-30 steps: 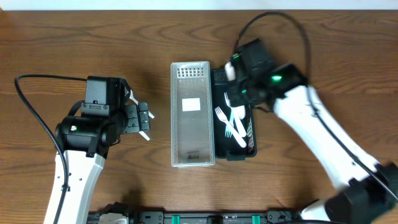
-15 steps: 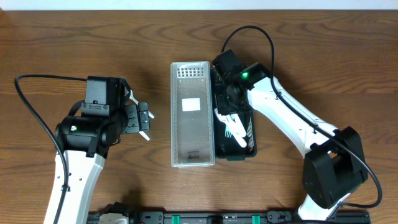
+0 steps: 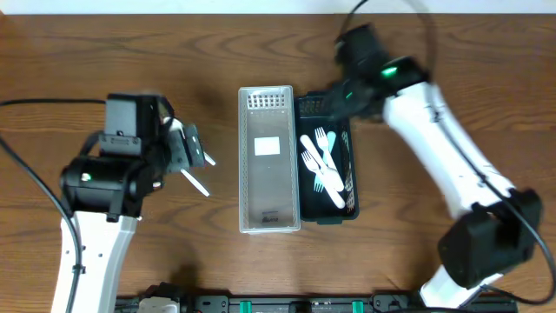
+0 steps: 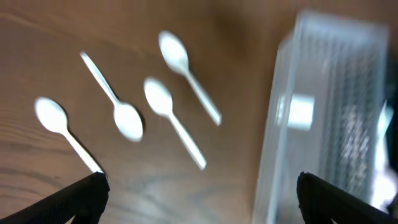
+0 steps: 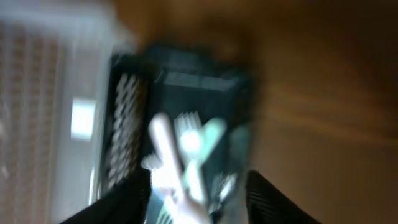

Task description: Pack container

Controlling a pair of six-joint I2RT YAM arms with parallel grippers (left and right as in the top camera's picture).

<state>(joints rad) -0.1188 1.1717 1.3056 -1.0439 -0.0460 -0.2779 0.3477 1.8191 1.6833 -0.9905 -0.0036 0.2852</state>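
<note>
A clear plastic container (image 3: pixel 269 161) stands mid-table, and a black tray (image 3: pixel 349 178) holding white and teal forks (image 3: pixel 321 165) sits against its right side. My right gripper (image 3: pixel 340 97) is open and empty above the tray's far end. The blurred right wrist view shows the forks (image 5: pixel 186 149) in the black tray (image 5: pixel 239 93) between its fingers (image 5: pixel 199 190). My left gripper (image 3: pixel 193 155) is open and empty, left of the clear container. Its wrist view (image 4: pixel 199 186) shows several white spoons (image 4: pixel 165 102) on the wood beside the clear container (image 4: pixel 329 118).
The table is brown wood. In the overhead view the left arm covers most of the spoons; only two white handles poke out. Cables trail from both arms. A black rail runs along the near table edge (image 3: pixel 278 304).
My right gripper dipped over the black tray, then pulled back toward the tray's far end. My left arm shifted slightly left and toward the far side.
</note>
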